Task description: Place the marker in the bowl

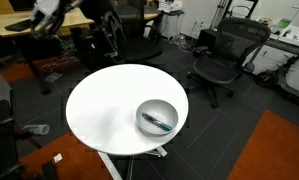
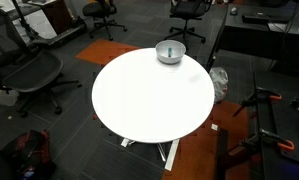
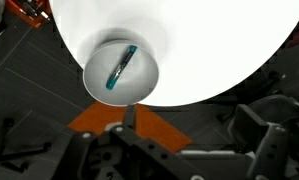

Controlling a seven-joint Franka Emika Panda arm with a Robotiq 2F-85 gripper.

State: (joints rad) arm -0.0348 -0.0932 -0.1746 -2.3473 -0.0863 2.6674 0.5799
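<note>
In an exterior view only the end of the robot shows: a blocky, black metal-and-plastic gripper [image 1: 46, 14] with paler grey patches. Cables, screws and markings are too small to tell.

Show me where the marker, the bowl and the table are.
marker [image 3: 121, 68], wrist view, middle of its dark shaft.
bowl [image 3: 146, 86], wrist view, bare inner wall.
table [image 2: 149, 100], in an exterior view, bare white top.

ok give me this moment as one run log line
stage: marker placed | marker: lying inside bowl | bowl: near edge of round white table | gripper: high, away from bowl, jaws open
</note>
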